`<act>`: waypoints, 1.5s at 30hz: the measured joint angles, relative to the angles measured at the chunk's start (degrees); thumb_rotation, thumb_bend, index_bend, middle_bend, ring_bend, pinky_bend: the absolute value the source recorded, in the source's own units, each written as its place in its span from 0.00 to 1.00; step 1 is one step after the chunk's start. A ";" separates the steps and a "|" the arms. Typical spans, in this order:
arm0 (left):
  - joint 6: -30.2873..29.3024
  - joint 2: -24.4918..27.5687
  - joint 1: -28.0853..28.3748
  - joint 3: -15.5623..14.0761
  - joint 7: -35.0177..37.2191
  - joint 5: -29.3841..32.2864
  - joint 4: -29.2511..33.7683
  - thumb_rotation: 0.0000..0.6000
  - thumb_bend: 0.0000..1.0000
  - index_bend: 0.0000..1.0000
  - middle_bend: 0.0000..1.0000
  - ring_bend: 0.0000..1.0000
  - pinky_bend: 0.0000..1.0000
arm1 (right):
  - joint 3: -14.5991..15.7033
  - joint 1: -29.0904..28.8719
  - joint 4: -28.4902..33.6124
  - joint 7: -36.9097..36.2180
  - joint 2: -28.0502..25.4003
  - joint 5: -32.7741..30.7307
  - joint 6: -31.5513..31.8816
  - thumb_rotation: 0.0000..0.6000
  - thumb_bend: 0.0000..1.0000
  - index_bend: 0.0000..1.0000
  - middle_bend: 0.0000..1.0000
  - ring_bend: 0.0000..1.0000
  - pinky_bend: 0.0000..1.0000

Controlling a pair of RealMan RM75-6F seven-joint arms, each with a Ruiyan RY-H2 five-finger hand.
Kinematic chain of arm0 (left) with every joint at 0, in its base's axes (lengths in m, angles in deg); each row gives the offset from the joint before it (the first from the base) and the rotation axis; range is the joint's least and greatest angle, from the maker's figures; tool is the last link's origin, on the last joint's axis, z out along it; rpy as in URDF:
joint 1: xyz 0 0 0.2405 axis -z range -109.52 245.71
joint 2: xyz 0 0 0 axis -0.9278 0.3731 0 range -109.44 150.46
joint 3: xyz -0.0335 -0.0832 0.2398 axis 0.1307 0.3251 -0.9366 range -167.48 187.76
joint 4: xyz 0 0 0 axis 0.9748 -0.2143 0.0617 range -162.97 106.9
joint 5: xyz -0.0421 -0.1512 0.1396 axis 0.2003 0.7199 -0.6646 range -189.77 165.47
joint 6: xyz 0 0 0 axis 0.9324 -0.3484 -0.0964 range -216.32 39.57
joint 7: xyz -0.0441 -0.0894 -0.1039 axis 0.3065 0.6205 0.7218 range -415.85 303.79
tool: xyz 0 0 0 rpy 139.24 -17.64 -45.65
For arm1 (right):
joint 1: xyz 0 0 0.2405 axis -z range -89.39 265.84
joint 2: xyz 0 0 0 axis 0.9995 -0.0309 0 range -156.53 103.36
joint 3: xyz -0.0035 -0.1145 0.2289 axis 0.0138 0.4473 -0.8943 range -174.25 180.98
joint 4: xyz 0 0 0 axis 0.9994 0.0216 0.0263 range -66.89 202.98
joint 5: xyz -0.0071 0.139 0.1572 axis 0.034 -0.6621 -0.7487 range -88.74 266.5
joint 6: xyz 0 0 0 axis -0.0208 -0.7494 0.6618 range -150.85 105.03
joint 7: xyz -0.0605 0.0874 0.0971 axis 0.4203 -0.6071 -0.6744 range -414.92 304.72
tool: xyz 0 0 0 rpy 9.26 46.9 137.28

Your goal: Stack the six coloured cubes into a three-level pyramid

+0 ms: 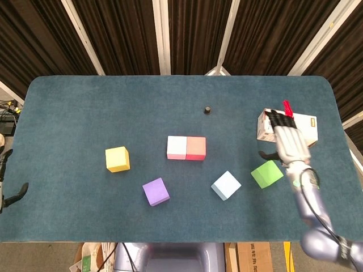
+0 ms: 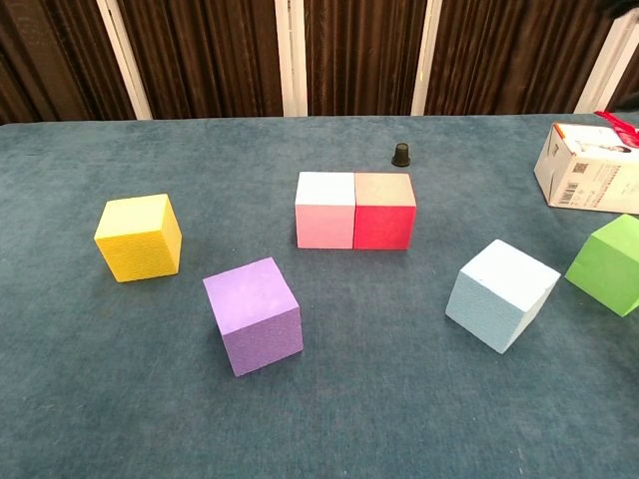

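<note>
purple cube [image 2: 254,314] nearest the front edge of the blue table [image 1: 85,107], front-left of the pink cube [image 2: 324,211], sits alone. light blue cube [image 2: 501,294] front-right of the pink cube, turned at an angle, also alone. green cube [image 2: 609,263] further right of the pink cube, past the light blue one, flat on the table. right hand [image 1: 289,139] hovers just behind the green cube in head view, fingers stretched out flat toward the far side, holding nothing; thumb tip well above the cube, not touching. yellow cube [image 2: 140,237] well left of the pink cube, alone. pink cube and red cube [image 2: 384,211] side by side, touching, red on the right; both on the table, nothing stacked on them. white box [image 1: 306,127] far right of the pink cube, partly under the right hand's fingers, red bit [image 1: 287,107] at its far edge. small black cap [image 2: 400,154] just behind the red cube. left hand [image 1: 7,187] barely shows at left edge of head view, cannot tell its state.
</note>
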 measured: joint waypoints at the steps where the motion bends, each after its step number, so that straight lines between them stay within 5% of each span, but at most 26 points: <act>1: 0.61 -0.09 0.27 -0.16 -0.02 -0.08 -0.11 1.00 0.31 0.09 0.00 0.00 0.00 | 0.93 2.03 -0.31 -2.11 -0.52 3.50 0.76 1.00 0.24 0.03 0.05 0.00 0.00; 8: 4.45 -0.24 2.93 0.41 -2.11 0.99 1.22 1.00 0.27 0.09 0.01 0.00 0.00 | 10.51 17.47 -7.01 -14.72 -0.76 30.19 10.99 1.00 0.24 0.03 0.05 0.00 0.00; 14: 8.30 0.14 5.91 1.89 -6.37 3.43 5.52 1.00 0.26 0.10 0.03 0.00 0.00 | 16.95 25.82 -16.22 -17.72 5.73 41.69 19.64 1.00 0.24 0.03 0.05 0.00 0.00; 21: 13.45 0.72 10.87 4.43 -17.97 11.36 12.17 1.00 0.26 0.14 0.10 0.00 0.00 | 18.08 27.52 -19.78 -18.02 9.40 43.90 19.88 1.00 0.24 0.03 0.05 0.00 0.00; 30: 19.42 -0.50 20.90 8.04 -33.38 33.17 18.30 1.00 0.26 0.13 0.12 0.00 0.00 | 16.80 28.08 -20.77 -17.99 9.74 43.18 18.78 1.00 0.24 0.03 0.05 0.00 0.00; 37: 18.97 -8.26 32.77 10.26 -45.82 50.30 17.41 1.00 0.26 0.13 0.12 0.00 0.00 | 16.09 28.48 -21.41 -17.29 9.73 43.70 19.31 1.00 0.24 0.03 0.05 0.00 0.00; 45: 15.88 -17.16 39.69 10.69 -49.30 55.79 12.19 1.00 0.26 0.14 0.15 0.00 0.00 | 15.45 28.90 -22.34 -16.13 10.03 43.82 19.07 1.00 0.24 0.05 0.05 0.00 0.00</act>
